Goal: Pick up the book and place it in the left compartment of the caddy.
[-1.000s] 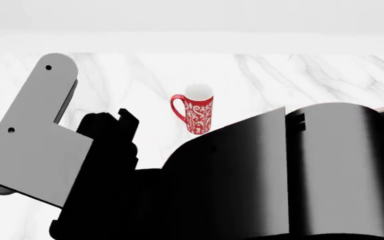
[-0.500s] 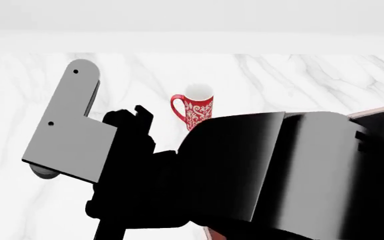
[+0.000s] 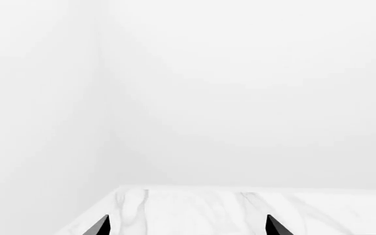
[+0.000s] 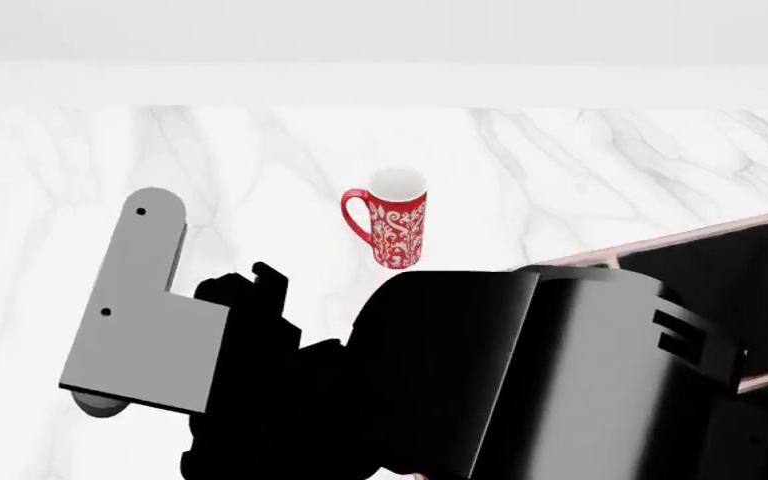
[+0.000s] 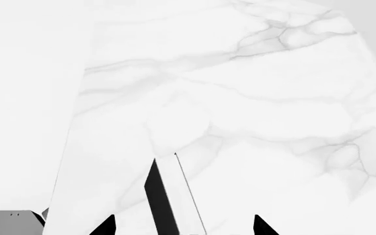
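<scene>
The book [image 5: 160, 201] stands upright on the marble, black cover and white page edges toward the right wrist camera. My right gripper [image 5: 183, 226] is open, its two fingertips [image 5: 106, 227] wide apart on either side of the book without touching it. My left gripper [image 3: 186, 226] is open over bare marble with nothing between its fingertips [image 3: 102, 226]. In the head view the caddy [image 4: 678, 252] shows at the right with a reddish-brown rim and black inside. My right arm [image 4: 544, 380] covers much of it and hides the book. I cannot tell which section is the left compartment.
A red patterned mug [image 4: 391, 228] stands upright mid-table, beyond both arms. My right arm's grey link [image 4: 137, 310] is at the left. The marble table [image 4: 598, 160] ends at a white wall behind; its corner shows in the left wrist view.
In the head view my right arm has drawn down and left, uncovering the caddy's rim and black inside. The right arm's grey link has shifted right and then lower. The mug has not moved.
</scene>
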Motion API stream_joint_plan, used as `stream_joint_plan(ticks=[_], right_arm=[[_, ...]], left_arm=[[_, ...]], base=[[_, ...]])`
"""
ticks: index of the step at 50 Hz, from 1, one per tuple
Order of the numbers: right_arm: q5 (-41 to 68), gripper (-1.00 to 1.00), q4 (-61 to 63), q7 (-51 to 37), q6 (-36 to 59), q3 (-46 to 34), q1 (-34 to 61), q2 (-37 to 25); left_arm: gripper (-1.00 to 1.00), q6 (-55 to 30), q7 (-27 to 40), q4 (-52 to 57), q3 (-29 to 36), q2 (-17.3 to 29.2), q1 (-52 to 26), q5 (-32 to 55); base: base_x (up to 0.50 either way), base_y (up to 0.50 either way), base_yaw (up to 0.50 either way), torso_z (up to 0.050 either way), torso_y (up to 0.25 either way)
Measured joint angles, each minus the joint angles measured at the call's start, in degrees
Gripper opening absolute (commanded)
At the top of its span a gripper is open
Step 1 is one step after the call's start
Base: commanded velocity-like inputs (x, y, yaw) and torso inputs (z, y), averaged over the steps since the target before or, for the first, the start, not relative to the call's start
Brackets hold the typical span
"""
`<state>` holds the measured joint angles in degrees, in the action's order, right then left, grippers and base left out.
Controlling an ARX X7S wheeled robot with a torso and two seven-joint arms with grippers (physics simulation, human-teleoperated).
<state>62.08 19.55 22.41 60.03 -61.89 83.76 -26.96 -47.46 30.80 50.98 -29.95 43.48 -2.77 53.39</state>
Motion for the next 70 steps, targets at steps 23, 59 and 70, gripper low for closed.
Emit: stream_joint_plan(ticks=[23,59,70], right_arm=[[-4.4,1.0,-2.6,0.6,-2.6,-3.3,-2.6,0.9],[-9.2,1.0,-7.4,-0.6,-7.2,-6.4,-7.8,3.2],[-10.6,1.0,-9.1,-0.9,-8.0,-7.7,-9.0,4.3]], left_arm=[[1.0,0.4,0.2,0.1,0.6,0.4,0.2,-0.4],[1.0,1.6,0.2,1.0,3.3,0.9,0.5,-2.6],[1.0,1.9,0.3,1.0,3.5,1.1,0.7,-2.9]], base=[[0.0,0.0,0.0,0.0,0.0],[0.0,0.0,0.0,0.0,0.0],[0.0,0.0,0.0,0.0,0.0]])
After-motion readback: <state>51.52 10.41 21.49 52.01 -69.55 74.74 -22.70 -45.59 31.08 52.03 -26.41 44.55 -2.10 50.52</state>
